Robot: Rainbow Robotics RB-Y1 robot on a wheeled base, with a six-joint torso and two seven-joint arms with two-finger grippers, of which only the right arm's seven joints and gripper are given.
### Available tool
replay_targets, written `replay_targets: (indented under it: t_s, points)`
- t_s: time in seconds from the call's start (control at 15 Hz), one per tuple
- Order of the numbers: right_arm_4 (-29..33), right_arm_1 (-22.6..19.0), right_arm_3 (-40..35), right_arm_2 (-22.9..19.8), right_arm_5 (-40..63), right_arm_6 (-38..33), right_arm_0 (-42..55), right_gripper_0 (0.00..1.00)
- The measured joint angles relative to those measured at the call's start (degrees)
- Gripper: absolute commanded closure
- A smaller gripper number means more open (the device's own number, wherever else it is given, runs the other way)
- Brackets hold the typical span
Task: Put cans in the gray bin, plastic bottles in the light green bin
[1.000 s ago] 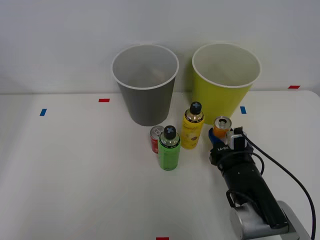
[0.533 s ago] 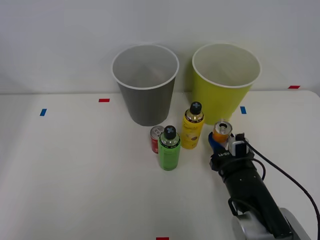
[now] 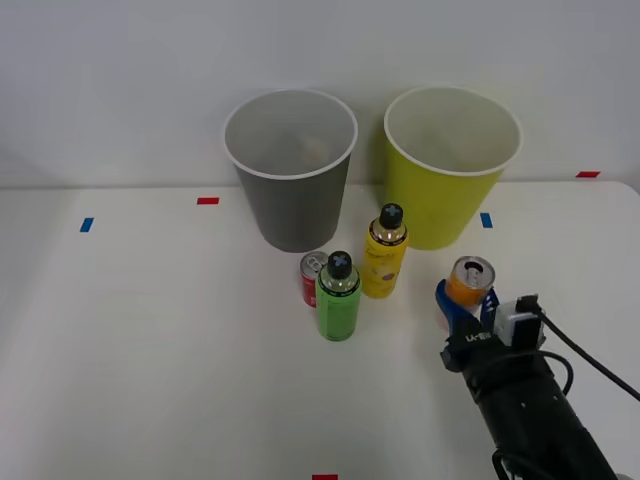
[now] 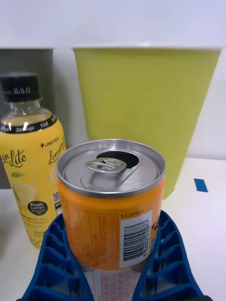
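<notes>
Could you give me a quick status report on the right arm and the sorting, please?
Right gripper shut on orange can, can off the table. Gray bin up ahead, to the left. Yellow bottle and green bottle stand between.

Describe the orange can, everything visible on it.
The orange can is a small metal drink can, orange on the body with a white panel carrying a barcode and fine print. Its silver top has a pull tab and an opened mouth. It stands upright, held between the blue ribbed fingers of the right claw, which press its lower sides. In the front view it sits to the right of the yellow bottle, apart from it, in front of the light green bin.
</notes>
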Motion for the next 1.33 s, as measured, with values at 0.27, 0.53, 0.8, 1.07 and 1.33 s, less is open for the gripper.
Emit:
replay_targets:
  t_s: [0.27,0.53,0.8,1.07,1.33]
  points:
    - [-1.6,-3.0,-9.8,1.3,0.1,-2.5,4.3,0.96]
    - [-2.0,-3.6,-14.7,1.6,0.2,-7.2,2.7,0.97]
    - [-2.6,-3.0,-15.9,0.8,0.3,-9.5,-1.8,0.98]
    - [-3.7,-2.7,-15.9,0.5,0.6,-11.0,-6.3,1.00]
    - [-4.1,-0.7,-16.2,1.6,9.1,-11.5,-13.9,1.00]
